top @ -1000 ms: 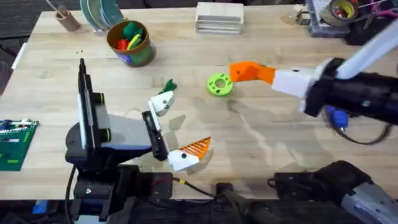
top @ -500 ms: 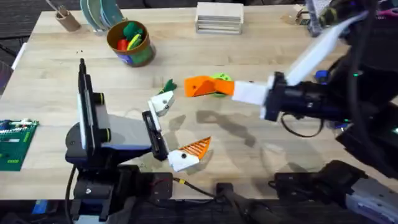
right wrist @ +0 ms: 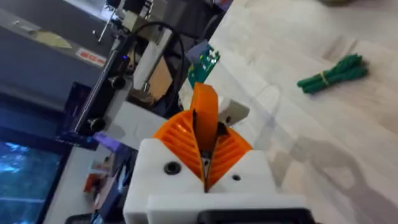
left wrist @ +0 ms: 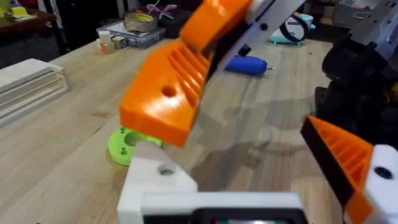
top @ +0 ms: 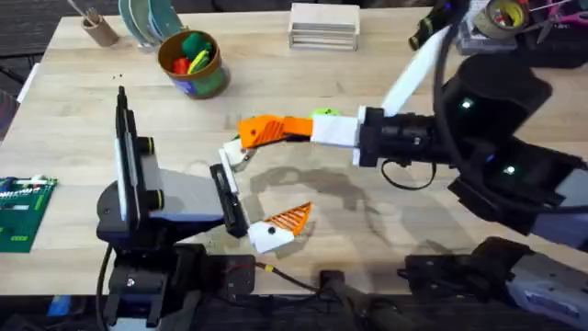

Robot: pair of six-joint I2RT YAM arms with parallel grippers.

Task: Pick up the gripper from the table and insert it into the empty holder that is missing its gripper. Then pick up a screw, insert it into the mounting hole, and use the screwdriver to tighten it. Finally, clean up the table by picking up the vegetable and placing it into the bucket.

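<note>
A: So, what does the surface look like?

B: A pale wooden table (top: 386, 239) with visible grain; beyond its far edge, dark floor; the left wrist view shows a cluttered room behind, with dark furniture.

A: And the arms?

B: The right gripper (top: 253, 131) reaches across the middle, its orange pads pressed together on the gripper (right wrist: 205, 121), a small orange ribbed wedge standing upright between them; the wedge hangs just above the holder (left wrist: 155, 177), the bare white mount on the left arm; whether they touch, I cannot tell. The left gripper (top: 257, 198) lies low near the front edge, fingers spread wide, one carrying an orange pad (top: 289, 219).

A: The other things?

B: The bucket (top: 193, 62) stands at the far left; the vegetable (right wrist: 333, 74) lies on the wood; the screwdriver (left wrist: 247, 64) lies on its side off to the right, beneath the right arm; a green ring disc (left wrist: 127, 143) sits just beside the holder; a stack of pale boards (top: 323, 26) rests at the far edge.
</note>
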